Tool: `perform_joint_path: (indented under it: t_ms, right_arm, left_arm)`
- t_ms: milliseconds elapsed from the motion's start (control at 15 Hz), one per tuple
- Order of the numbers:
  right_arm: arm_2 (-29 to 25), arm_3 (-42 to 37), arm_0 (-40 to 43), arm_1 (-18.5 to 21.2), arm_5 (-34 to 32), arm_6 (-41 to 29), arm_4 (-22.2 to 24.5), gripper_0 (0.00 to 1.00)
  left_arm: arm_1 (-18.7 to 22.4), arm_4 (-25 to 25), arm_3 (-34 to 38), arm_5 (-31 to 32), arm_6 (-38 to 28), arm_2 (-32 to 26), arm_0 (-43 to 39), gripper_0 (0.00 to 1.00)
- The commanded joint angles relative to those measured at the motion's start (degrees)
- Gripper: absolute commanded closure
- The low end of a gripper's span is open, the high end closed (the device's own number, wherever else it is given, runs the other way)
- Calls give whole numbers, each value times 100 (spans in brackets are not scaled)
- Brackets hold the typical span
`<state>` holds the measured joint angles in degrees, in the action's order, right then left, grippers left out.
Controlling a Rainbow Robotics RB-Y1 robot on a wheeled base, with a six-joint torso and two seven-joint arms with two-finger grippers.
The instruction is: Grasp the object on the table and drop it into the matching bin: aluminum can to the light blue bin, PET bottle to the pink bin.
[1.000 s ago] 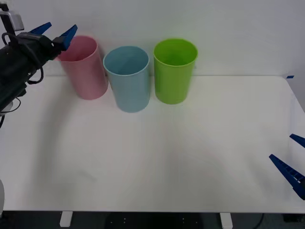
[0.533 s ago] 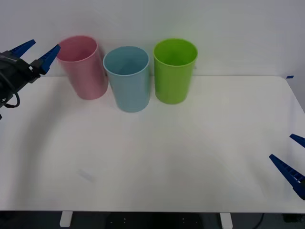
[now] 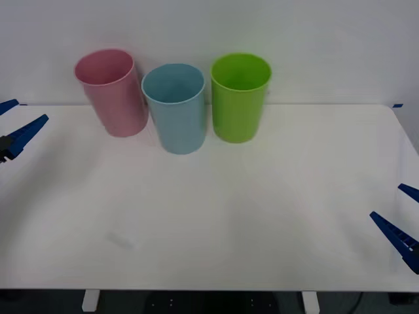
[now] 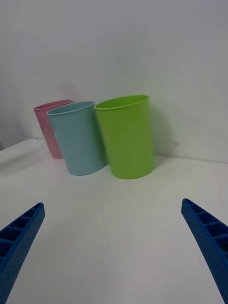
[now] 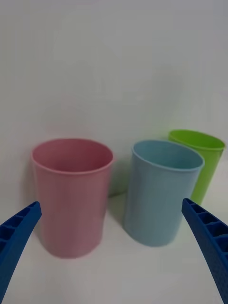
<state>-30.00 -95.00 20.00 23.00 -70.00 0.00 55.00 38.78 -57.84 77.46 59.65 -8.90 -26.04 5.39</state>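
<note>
Three bins stand upright in a row along the far edge of the table point(image 3: 216, 216): the pink bin point(image 3: 111, 91) nearest the far left corner, the light blue bin point(image 3: 175, 108) just beside it, and a lime green bin point(image 3: 239, 97) next in line. The left gripper point(image 3: 12, 124) sits at the table's left edge, fingers spread wide and holding nothing. The right gripper point(image 3: 400, 219) sits at the right edge near the front corner, equally wide open and empty; the PET bottle cannot be located.
</note>
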Motion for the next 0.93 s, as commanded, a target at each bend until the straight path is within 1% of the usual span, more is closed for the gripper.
perform_joint_path:
  t_ms: [67,200,267,333,533,933]
  right_arm:
    - [0,0,0,0,0,0,0,0]
    - [0,0,0,0,0,0,0,0]
    - [0,0,0,0,0,0,0,0]
    - [0,0,0,0,0,0,0,0]
    - [0,0,0,0,0,0,0,0]
    - [0,0,0,0,0,0,0,0]
  left_arm:
    - [165,115,6,178,635,-77,-503,0]
    - [235,220,6,275,1065,-77,-846,0]
    - [270,282,-3,381,1162,-86,-987,0]
    - [288,317,6,574,1171,-147,-1136,0]
    - [305,405,32,882,1171,-270,-1497,0]
    - [296,678,419,1013,1188,-296,-2288,0]
